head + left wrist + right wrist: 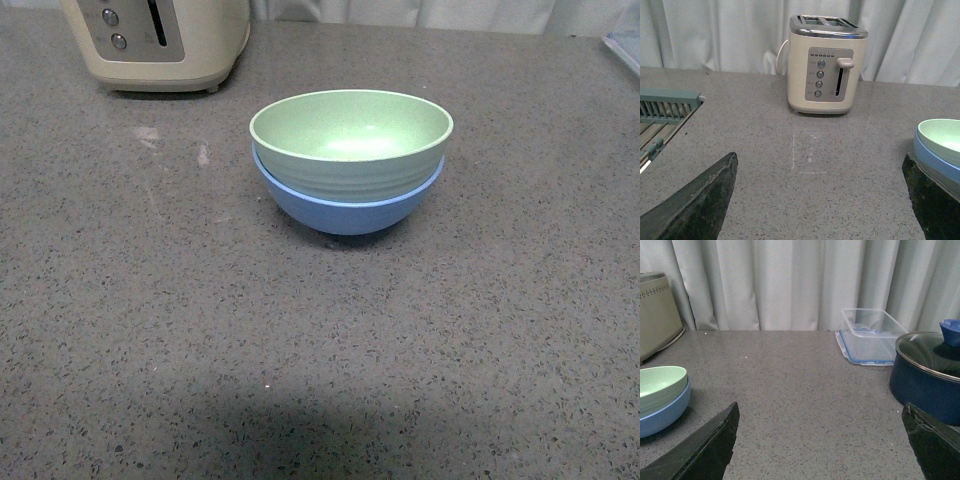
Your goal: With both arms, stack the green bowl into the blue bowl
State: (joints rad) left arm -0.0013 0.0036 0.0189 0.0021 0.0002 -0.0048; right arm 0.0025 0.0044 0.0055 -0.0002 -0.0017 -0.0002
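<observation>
Green bowl (350, 135) sits nested in blue bowl (345, 210); both grippers (820, 200) (820, 440) released; a stray sweep could topple the stack.

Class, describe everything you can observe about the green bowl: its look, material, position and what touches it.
The green bowl is pale light green, round and matte, with faint ribbing on its outer wall. It looks like plastic. It stands upright and empty, nested inside the blue bowl, its rim well above the blue one's. Only the blue bowl touches it; neither gripper holds it. The stack rests on the grey speckled countertop, in front of a cream toaster.
</observation>
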